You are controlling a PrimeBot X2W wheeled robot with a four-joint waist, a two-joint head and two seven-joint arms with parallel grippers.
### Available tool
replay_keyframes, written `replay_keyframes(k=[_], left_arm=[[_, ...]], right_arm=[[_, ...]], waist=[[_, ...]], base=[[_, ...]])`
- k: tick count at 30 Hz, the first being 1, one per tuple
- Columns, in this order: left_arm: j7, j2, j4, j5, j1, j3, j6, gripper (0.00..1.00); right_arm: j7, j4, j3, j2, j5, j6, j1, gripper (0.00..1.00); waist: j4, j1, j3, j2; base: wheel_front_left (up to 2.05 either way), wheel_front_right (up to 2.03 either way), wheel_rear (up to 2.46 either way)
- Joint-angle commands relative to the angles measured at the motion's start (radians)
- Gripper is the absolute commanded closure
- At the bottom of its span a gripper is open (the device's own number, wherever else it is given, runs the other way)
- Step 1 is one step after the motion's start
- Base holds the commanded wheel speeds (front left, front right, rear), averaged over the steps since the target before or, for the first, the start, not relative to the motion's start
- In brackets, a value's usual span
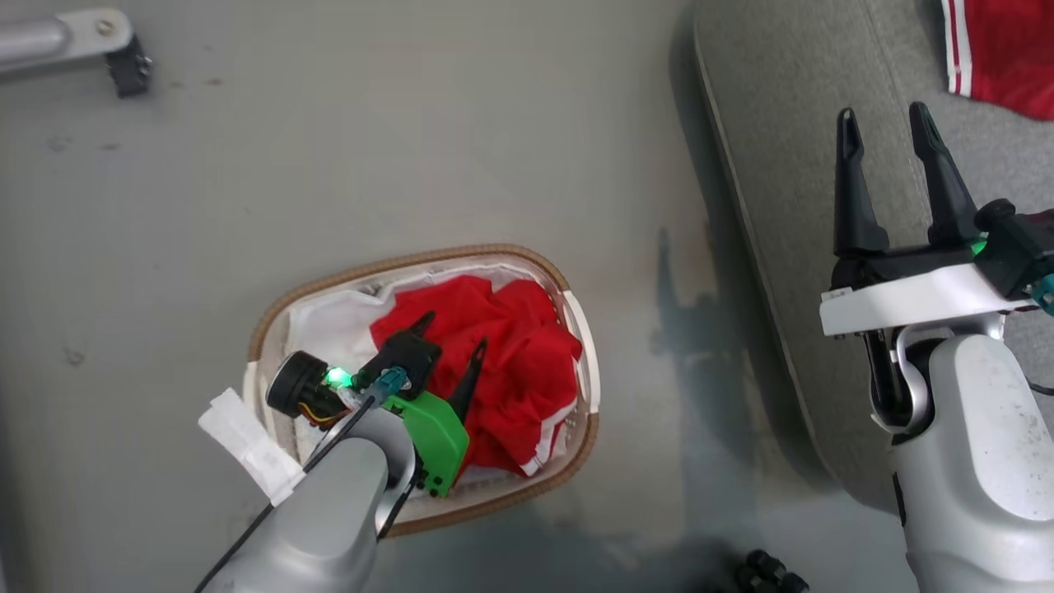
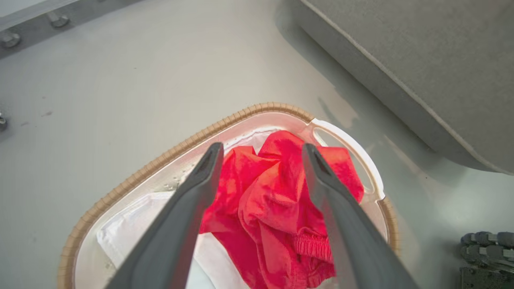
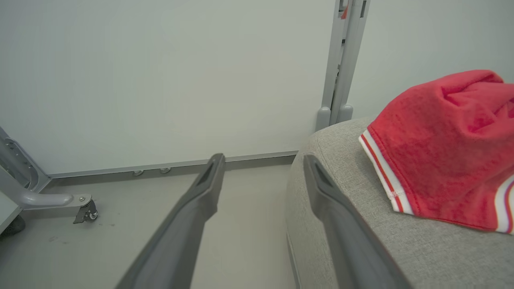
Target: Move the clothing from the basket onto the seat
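The left gripper hangs wide open and empty over crumpled red clothing in the basket on the floor, at 6 o'clock in the head view. At 3 o'clock the right gripper, equally wide and empty, hovers above the grey seat, where another red garment lies at 1 o'clock.

This looks like a bare test room or lab rather than a home: a smooth grey floor, plain white wall panels joined by a metal post, and a metal frame leg on a small wheel.
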Motion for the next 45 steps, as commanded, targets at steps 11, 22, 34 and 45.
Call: replay_keyframes(k=[11,22,34,45], left_arm=[[0.040,0.079,0.197,-0.102,-0.141,-0.133,-0.003,0.00],[0.040,0.111,0.261,-0.176,-0.204,-0.175,-0.003,0.00],[0.030,0.088,0.231,-0.281,-0.201,-0.244,-0.003,1.00],[-0.010,0.068,0.156,-0.337,-0.171,-0.271,-0.003,1.00]], right_arm=[[-0.002,-0.037,0.046,-0.001,0.067,-0.001,-0.062,0.00],[-0.002,-0.041,0.068,-0.001,0.119,-0.001,-0.093,0.00],[-0.002,-0.022,0.072,-0.002,0.107,-0.001,-0.082,0.00],[-0.002,-0.009,0.044,-0.002,0.035,-0.001,-0.055,0.00]], waist=[[-0.151,-0.0001,0.231,0.0000],[-0.206,-0.0001,0.303,0.0000],[-0.198,-0.0001,0.282,0.0000],[-0.124,-0.0001,0.159,0.0000]], base=[[0.00,0.00,0.00],[0.00,0.00,0.00],[0.00,0.00,0.00],[0.00,0.00,0.00]])
